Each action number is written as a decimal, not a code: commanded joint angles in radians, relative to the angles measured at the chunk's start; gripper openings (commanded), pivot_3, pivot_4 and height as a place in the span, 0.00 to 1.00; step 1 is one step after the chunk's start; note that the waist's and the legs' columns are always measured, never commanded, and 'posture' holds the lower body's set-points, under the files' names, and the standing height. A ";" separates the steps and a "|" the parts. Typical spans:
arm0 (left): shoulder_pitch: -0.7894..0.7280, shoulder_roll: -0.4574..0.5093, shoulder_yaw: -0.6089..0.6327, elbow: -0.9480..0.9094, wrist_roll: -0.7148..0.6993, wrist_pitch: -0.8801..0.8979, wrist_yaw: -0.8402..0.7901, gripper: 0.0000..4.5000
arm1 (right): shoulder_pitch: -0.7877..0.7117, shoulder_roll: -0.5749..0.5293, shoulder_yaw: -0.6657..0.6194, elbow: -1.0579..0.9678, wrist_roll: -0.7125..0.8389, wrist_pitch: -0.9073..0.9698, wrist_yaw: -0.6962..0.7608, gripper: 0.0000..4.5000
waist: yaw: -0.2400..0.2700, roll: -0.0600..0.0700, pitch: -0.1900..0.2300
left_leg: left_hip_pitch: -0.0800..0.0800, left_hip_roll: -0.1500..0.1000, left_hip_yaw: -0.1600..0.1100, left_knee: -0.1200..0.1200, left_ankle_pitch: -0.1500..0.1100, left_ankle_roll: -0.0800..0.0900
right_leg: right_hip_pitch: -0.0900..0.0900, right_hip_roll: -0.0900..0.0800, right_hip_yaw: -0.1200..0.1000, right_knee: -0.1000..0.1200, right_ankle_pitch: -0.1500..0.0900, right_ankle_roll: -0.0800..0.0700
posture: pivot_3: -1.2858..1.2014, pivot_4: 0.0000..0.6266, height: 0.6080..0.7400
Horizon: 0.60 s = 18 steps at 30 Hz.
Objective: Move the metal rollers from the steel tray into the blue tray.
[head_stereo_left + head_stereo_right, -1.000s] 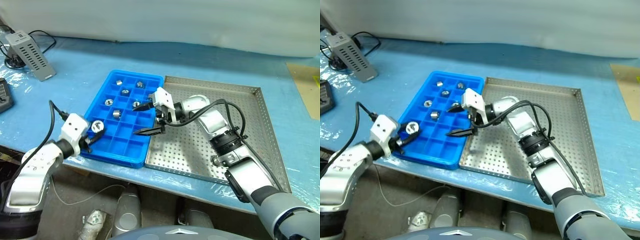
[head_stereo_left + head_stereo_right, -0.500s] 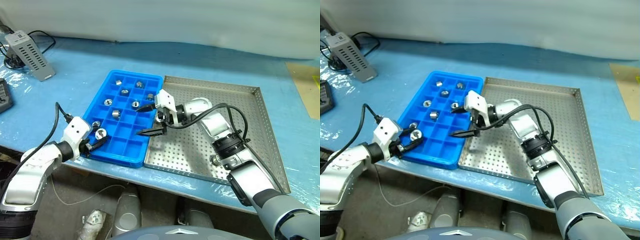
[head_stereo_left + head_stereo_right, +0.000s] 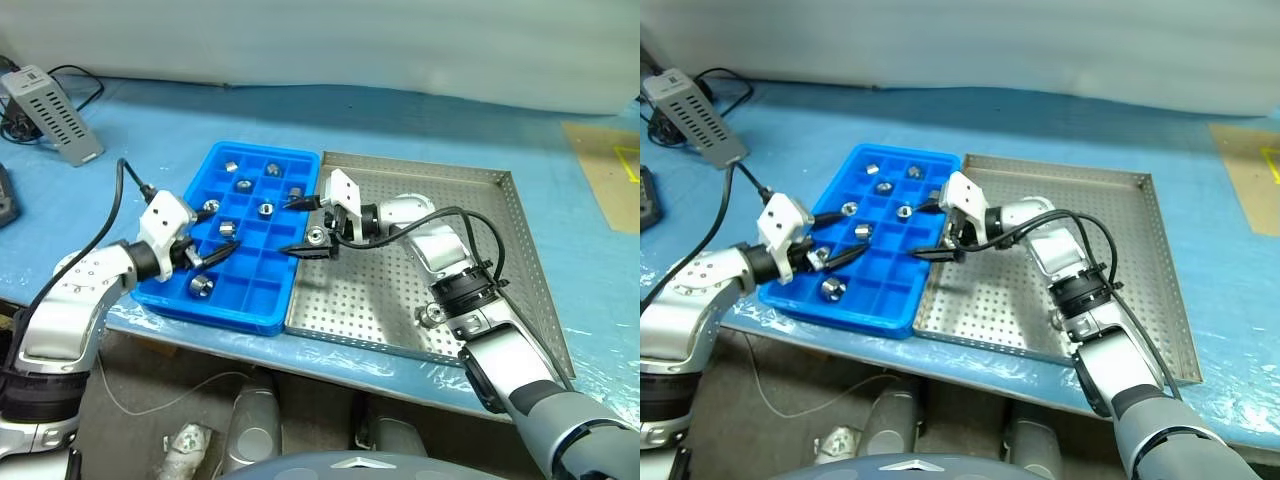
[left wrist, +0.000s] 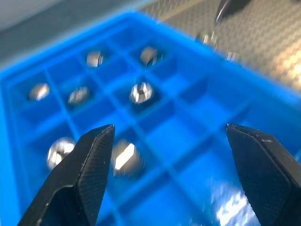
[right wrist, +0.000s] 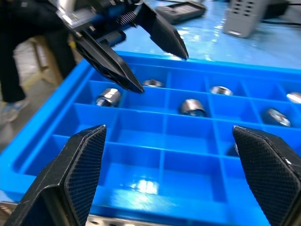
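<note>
The blue tray lies left of the steel tray, their sides touching. Several metal rollers rest in its compartments, among them one in the near-left corner and one mid-tray. My left gripper hovers open over the tray's near-left part, nothing between its fingers. My right gripper points left across the seam between the trays, open and empty, its fingers spread above the blue compartments. The right wrist view also shows the left gripper above a roller.
A grey perforated box with black cables stands at the back left of the blue-covered table. A brown cardboard piece lies at the far right. A small shiny part shows beside my right forearm on the steel tray.
My left gripper has opened and let a roller drop into a near-left compartment, then risen and moved right over the blue tray. The right gripper stayed open. The camera shifted slightly.
</note>
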 commanded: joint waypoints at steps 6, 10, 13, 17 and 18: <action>-0.038 -0.004 -0.052 -0.005 -0.105 0.014 -0.120 0.89 | 0.085 -0.011 -0.051 0.026 -0.025 -0.009 -0.097 1.00 | -0.036 0.000 0.000 | 0.000 0.000 0.000 0.000 0.001 -0.002 | 0.000 0.000 0.000 0.000 0.000 0.000 | 0.57 0.24 1.00; -0.065 -0.006 -0.081 0.038 -0.083 0.002 -0.133 0.89 | 0.125 -0.005 -0.043 0.064 -0.045 -0.025 -0.117 1.00 | -0.045 0.000 0.000 | 0.000 0.000 0.000 0.000 0.001 -0.002 | 0.000 0.000 0.000 0.000 0.000 0.000 | 0.56 0.24 1.00; -0.081 -0.007 -0.101 0.064 -0.063 -0.015 -0.135 0.89 | 0.119 0.019 -0.046 0.116 -0.057 -0.046 -0.140 1.00 | -0.050 0.000 0.000 | 0.001 0.000 0.000 0.000 0.001 -0.002 | 0.000 0.000 0.000 0.002 0.000 0.000 | 0.56 0.24 1.00; -0.101 -0.012 -0.105 0.092 -0.051 -0.036 -0.130 0.89 | 0.100 0.050 -0.045 0.186 -0.080 -0.085 -0.172 1.00 | -0.052 0.000 0.000 | 0.002 0.000 0.000 0.000 0.001 -0.002 | 0.000 0.000 0.000 0.002 -0.001 -0.001 | 0.56 0.24 1.00; -0.103 -0.013 -0.106 0.100 -0.047 -0.041 -0.127 0.89 | 0.096 0.060 -0.047 0.203 -0.085 -0.098 -0.184 1.00 | -0.055 0.000 0.000 | 0.002 0.000 0.000 0.000 0.001 -0.002 | 0.000 0.000 0.000 0.002 -0.001 -0.001 | 0.56 0.24 1.00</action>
